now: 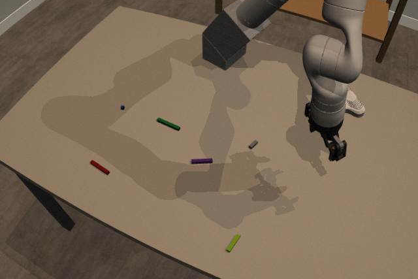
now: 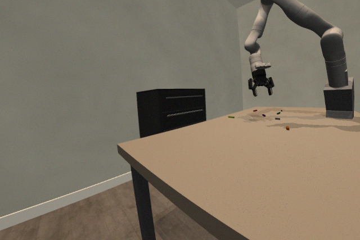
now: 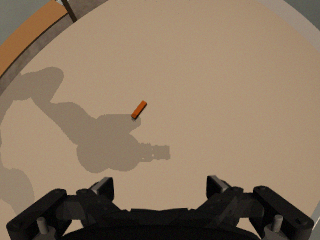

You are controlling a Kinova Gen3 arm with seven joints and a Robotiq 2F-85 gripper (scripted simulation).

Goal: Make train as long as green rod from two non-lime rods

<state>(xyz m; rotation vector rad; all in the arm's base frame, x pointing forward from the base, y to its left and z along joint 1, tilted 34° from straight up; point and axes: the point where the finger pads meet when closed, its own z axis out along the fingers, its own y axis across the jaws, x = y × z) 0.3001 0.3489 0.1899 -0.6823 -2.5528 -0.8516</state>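
My gripper (image 2: 262,95) (image 3: 159,188) is open and empty, high above the table. The orange rod (image 2: 287,128) (image 3: 139,109) lies flat, ahead and a little left of the fingers in the wrist view; in the top view the gripper hides most of it. The grey rod (image 1: 253,144) (image 2: 277,118) lies right of the purple rod (image 1: 202,161) (image 2: 263,114). The green rod (image 1: 168,123) (image 2: 278,113) lies farther left, the blue rod (image 1: 122,107) beyond it. The red rod (image 1: 100,166) is at the left front, the lime rod (image 1: 233,243) near the front edge. All visible rods lie apart.
The robot's base (image 1: 224,41) (image 2: 338,100) stands at the back of the table (image 1: 371,218) (image 2: 232,167). Arm shadows cross the table top. A wooden bench (image 1: 304,2) stands behind the table. A black drawer cabinet (image 2: 171,109) stands beyond the table in the exterior view.
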